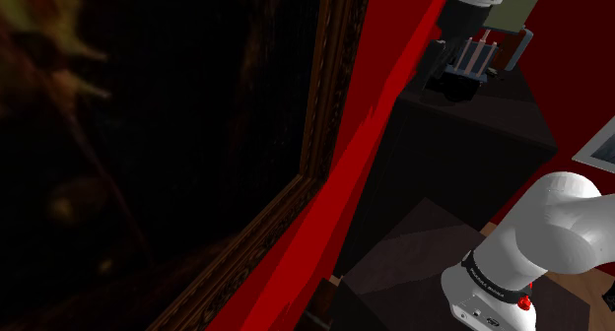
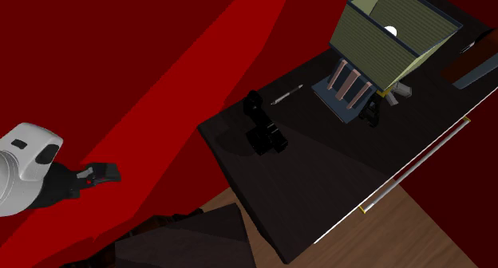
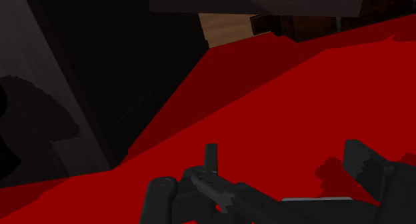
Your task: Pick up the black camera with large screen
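Now, setting: a dark tabletop (image 2: 335, 187) stands against a red wall (image 2: 120, 59), with wood floor (image 2: 415, 234) beside it.
Black camera: the black camera (image 2: 265, 135) sits on the tabletop near the corner toward the second exterior view's left, touching nothing else.
Gripper: the gripper (image 2: 108, 175) hangs beyond the tabletop's edge at the second exterior view's left, in front of the red wall and well apart from the black camera.
Fingers: in the wrist view the fingers (image 3: 363, 166) stand apart with red wall showing between them, and they grip nothing.
Pen: a thin grey pen (image 2: 286, 95) lies near the black camera, toward that view's upper right.
Lamp: an olive-green lampshade tops a stand of pinkish bars (image 2: 349, 83), apart from the black camera.
Painting: a large dark painting (image 1: 148, 152) in a carved brown frame takes up the shoulder view's left.
Arm: the white arm (image 1: 552, 231) rises from the shoulder view's lower right.
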### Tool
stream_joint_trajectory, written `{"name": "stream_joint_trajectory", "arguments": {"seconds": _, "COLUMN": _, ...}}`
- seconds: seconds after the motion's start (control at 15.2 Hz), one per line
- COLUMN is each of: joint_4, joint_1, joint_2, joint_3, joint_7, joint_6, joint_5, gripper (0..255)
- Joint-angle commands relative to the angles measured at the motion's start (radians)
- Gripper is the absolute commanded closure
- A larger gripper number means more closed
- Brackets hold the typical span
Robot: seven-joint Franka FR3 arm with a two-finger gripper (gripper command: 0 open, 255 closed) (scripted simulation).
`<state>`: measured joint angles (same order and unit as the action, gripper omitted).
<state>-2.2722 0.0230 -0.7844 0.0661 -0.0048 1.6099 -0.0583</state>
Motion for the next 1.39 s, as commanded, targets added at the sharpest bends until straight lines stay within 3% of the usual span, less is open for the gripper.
{"name": "stream_joint_trajectory", "arguments": {"seconds": 0.0, "joint_4": 0.000, "joint_1": 0.000, "joint_2": 0.000, "joint_3": 0.000, "joint_7": 0.000, "joint_6": 0.000, "joint_5": 0.000, "gripper": 0}}
{"name": "stream_joint_trajectory", "arguments": {"seconds": 0.66, "joint_4": 0.029, "joint_1": -0.051, "joint_2": 0.091, "joint_3": -0.242, "joint_7": -0.266, "joint_6": 0.070, "joint_5": -0.103, "gripper": 0}}
{"name": "stream_joint_trajectory", "arguments": {"seconds": 1.32, "joint_4": 0.181, "joint_1": -0.068, "joint_2": 0.307, "joint_3": -0.483, "joint_7": -0.540, "joint_6": 0.142, "joint_5": -0.130, "gripper": 0}}
